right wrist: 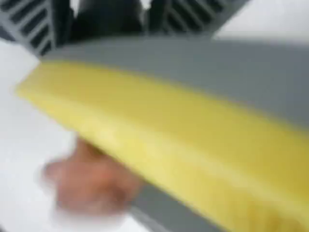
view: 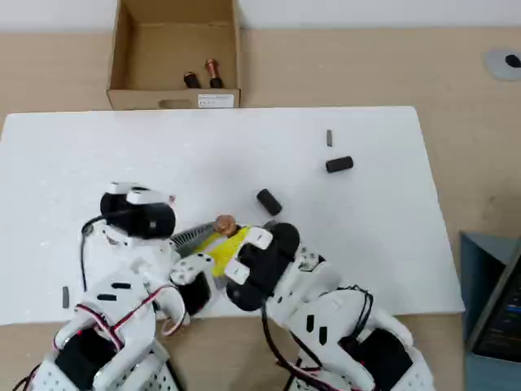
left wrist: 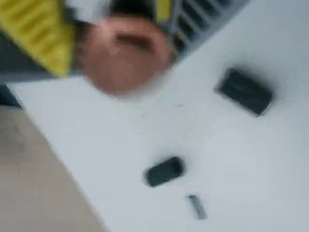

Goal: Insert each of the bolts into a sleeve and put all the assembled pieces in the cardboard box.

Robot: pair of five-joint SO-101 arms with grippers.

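Copper-headed bolt (view: 225, 224): it is sitting over the white board (view: 366, 244), at the point where my left gripper (view: 207, 231), pointing in from 8 o'clock, and my right gripper (view: 234, 240), pointing in from 5 o'clock, are meeting. My left gripper is clamping it.

The nearer sleeve (view: 269, 201), a short matte black cylinder, is lying just beside the bolt at 2 o'clock. The farther sleeve (view: 339, 164) is lying well beyond it on the same bearing, with a thin grey pin (view: 329, 138) just past it. A second grey pin (view: 65, 297) is resting near the board's edge at 8 o'clock.

At 12 o'clock the brown cardboard box (view: 118, 57) is standing open-topped, touching the board's far edge. Two assembled pieces (view: 213, 72) are lying against its near wall.

The tan table (view: 456, 73) is bordering the smooth board.
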